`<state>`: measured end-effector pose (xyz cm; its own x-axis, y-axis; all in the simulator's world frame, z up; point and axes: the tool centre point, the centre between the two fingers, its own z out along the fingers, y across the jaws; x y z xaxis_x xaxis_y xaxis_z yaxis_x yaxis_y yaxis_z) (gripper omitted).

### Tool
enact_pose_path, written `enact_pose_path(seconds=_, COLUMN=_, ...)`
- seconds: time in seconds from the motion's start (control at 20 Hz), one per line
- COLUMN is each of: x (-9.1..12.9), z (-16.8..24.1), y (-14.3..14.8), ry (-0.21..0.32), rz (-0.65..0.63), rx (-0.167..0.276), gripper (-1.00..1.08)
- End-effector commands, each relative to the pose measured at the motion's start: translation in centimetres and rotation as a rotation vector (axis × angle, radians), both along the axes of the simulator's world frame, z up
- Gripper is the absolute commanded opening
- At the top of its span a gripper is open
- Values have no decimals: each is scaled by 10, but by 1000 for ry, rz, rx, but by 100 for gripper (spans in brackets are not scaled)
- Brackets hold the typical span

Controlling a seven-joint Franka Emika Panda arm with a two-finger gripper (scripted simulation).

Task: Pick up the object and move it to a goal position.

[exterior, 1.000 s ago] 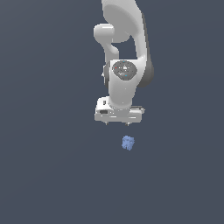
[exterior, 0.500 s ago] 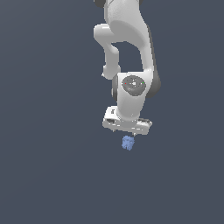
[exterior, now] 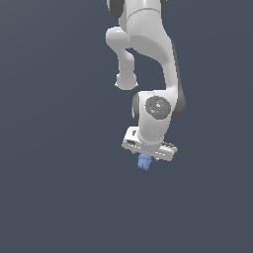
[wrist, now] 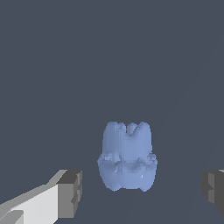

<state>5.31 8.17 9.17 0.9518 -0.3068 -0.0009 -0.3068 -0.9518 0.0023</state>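
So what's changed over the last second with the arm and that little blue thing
The arm came down: the gripper, which hung well above the blue object a second ago, now sits right over it, and the wrist view shows its fingers open on either side with gaps. Nothing has been gripped yet. The object stayed where it was on the dark floor.
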Motion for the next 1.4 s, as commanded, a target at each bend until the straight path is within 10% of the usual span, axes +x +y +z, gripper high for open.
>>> enact_pose_path(seconds=0.0, x=2, z=-2, y=2, ry=-1, rz=-13, rx=2, gripper=100)
enact_pose_path(seconds=1.05, x=2, z=-53, y=3, ry=-2, rz=-16, rx=2, gripper=100)
enact_pose_path(seconds=1.1, x=2, z=-53, y=3, ry=-2, rz=-16, rx=2, gripper=-100)
enact_pose_path(seconds=1.35, x=2, z=-53, y=3, ry=-2, rz=-16, rx=2, gripper=-100)
